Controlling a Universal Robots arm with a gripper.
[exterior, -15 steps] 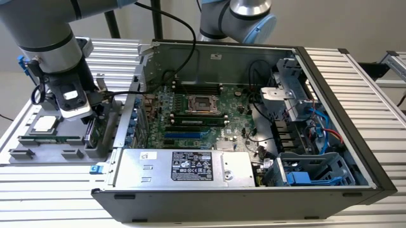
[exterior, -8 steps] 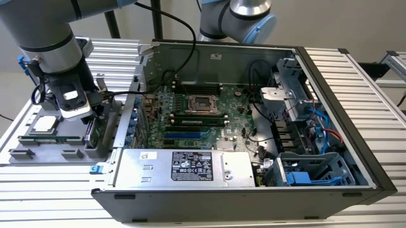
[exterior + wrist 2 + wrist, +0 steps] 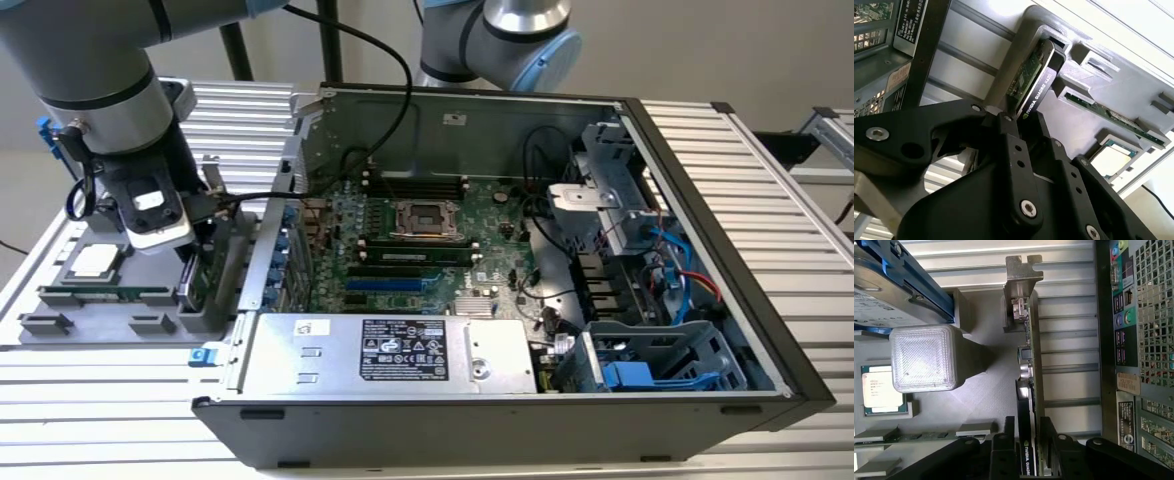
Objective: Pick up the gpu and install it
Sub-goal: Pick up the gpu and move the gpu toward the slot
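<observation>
The step in hand is the pick-up; installation has not begun. The arm stands at the exterior view's left, outside the open computer case, with the gripper lowered over the grey parts holder on the ribbed table. The gpu stands on edge in a slot of that holder, its silver end bracket at the end far from the fingers. Its black shroud face and its green board face are turned to opposite sides. In both wrist views the two black fingers straddle the card's upper edge, one on each face. They look clamped against it with no visible gap, so I judge the gripper to be gripping the gpu, though the card is not yet lifted. A processor chip, a memory stick and a hard drive in a blue frame sit in neighbouring seats of the holder, near the card but apart from it. Inside the case, the motherboard lies exposed, with its blue expansion slot unoccupied. By my reading, the next move calls for a straight pull along the line of the holder slot, without tilt, so that the board edge and bracket do not bind. It also calls for a grip firm enough that the thin card cannot pivot between the fingers. The case wall stands just beside the holder and leaves little room for sideways travel.
</observation>
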